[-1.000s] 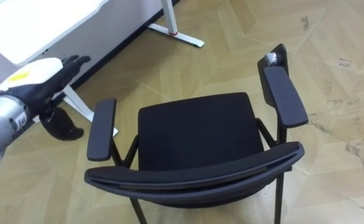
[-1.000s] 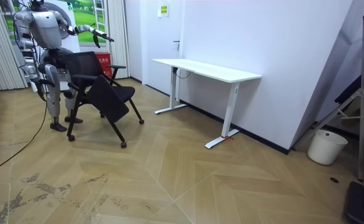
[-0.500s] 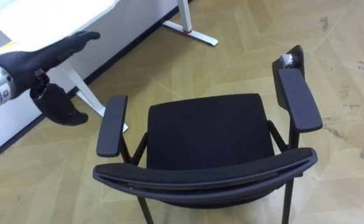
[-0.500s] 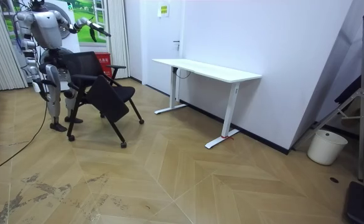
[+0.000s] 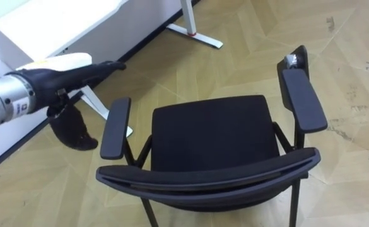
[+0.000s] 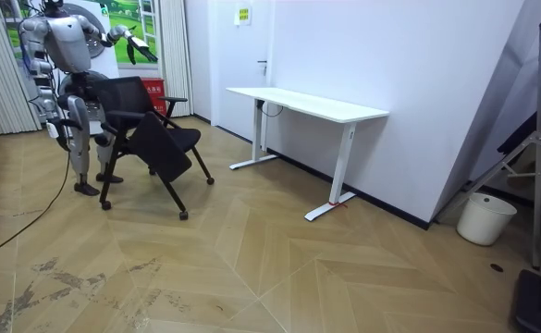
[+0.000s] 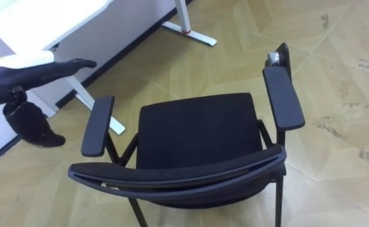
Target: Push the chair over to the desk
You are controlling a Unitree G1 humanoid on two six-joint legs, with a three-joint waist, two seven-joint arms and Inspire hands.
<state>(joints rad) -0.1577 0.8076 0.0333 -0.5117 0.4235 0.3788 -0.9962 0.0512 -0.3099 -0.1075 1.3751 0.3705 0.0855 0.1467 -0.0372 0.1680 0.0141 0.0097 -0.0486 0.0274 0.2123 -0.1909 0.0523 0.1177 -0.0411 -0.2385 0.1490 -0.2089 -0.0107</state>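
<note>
The black armchair (image 5: pixel 212 132) stands right in front of me, its backrest (image 5: pixel 209 176) nearest and its seat facing away. My left hand (image 5: pixel 70 75) reaches out flat, fingers straight and thumb hanging down, just above and to the left of the left armrest (image 5: pixel 116 126), without touching it. The right armrest (image 5: pixel 304 98) has nothing on it. In the room view I stand behind the chair (image 6: pixel 150 139) with my left arm raised forward. My right hand (image 6: pixel 55 129) hangs low at my side, too small to read.
A white desk (image 5: pixel 52 22) stands ahead on the left, one foot (image 5: pixel 102 110) close to the chair's left armrest and another (image 5: pixel 200 34) farther off. Open wooden floor lies ahead and to the right. A white bucket (image 6: pixel 485 217) stands far off by the wall.
My left hand rose, then came lower and farther right, its fingertips now over the front of the left armrest. The chair has kept its place in the room view.
</note>
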